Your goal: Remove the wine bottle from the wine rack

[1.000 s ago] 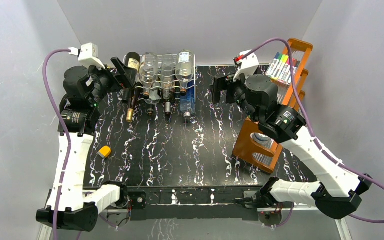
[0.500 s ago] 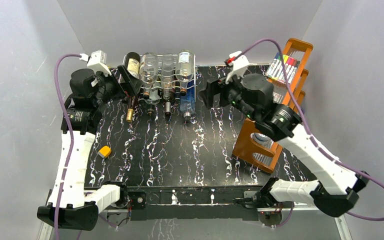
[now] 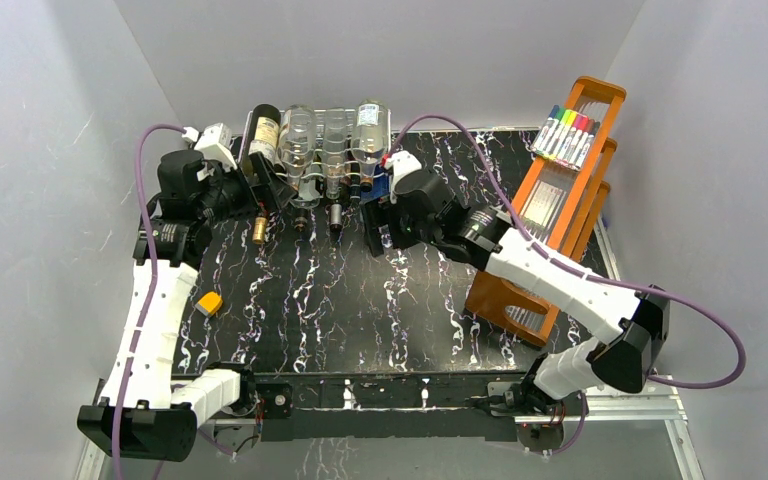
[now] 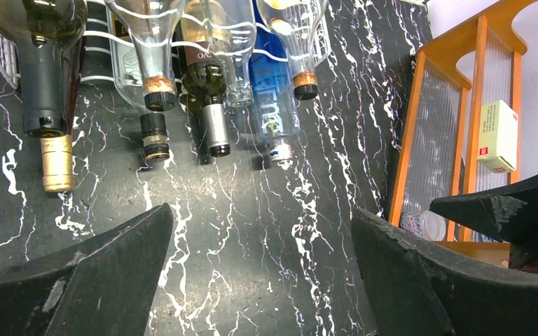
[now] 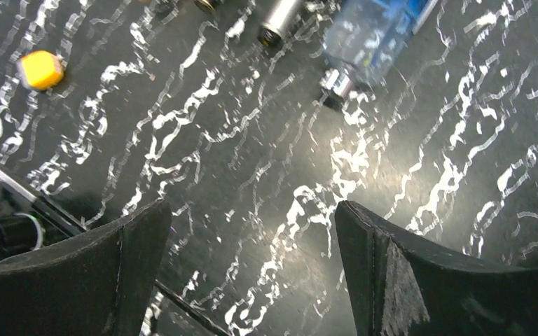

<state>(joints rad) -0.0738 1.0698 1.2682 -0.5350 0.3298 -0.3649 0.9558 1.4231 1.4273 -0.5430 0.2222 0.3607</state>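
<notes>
The silver wire wine rack [image 3: 312,180] stands at the back of the table with several bottles lying in it, necks toward me. A dark wine bottle [image 3: 263,130] with a pale label lies at its left end, and a gold-foiled neck [image 3: 259,229] pokes out below it. Clear bottles and a blue bottle [image 3: 374,196] fill the other cradles. My left gripper [image 3: 268,186] is open beside the rack's left front corner. In its wrist view the open gripper [image 4: 260,210] hangs over bare table before the dark neck [image 4: 42,84]. My right gripper [image 3: 373,228] is open just in front of the blue bottle [image 5: 368,35], holding nothing.
A tall orange wooden rack [image 3: 525,255] with coloured markers [image 3: 565,135] stands at the right, close behind the right arm. A small orange block [image 3: 209,302] lies near the left arm. White walls close in the table's back and sides.
The right arm has swung left and down from beside the orange rack to the front of the wire rack's right end. The left gripper has come down by the rack's left end. Both stay open.
</notes>
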